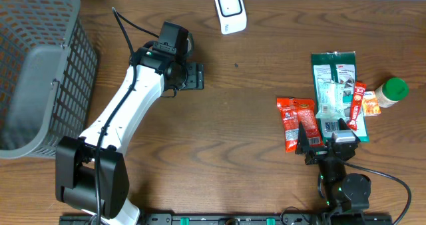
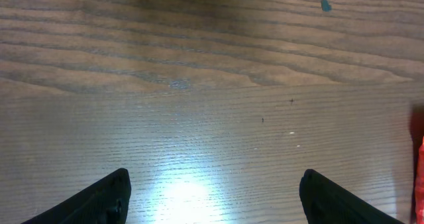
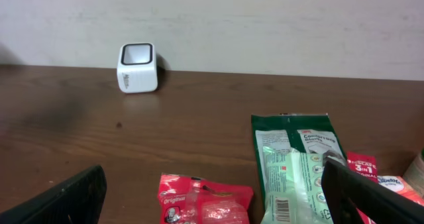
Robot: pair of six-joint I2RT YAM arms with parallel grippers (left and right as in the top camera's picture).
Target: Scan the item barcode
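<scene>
Two views with scanner (image 1: 230, 10) (basket (image 1: 83, 58) overhead only)

basket (image 1: 83, 58) cropped left, blurred red packet (image 2: 419, 171), perhaps

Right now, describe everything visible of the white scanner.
The scanner is a small white box, plastic by its look, with rounded corners and a dark window on its upper face. Grey lettering on one side is too small to read. It stands on the wooden table near the wall, apart from the packets, touching only the table.
</scene>
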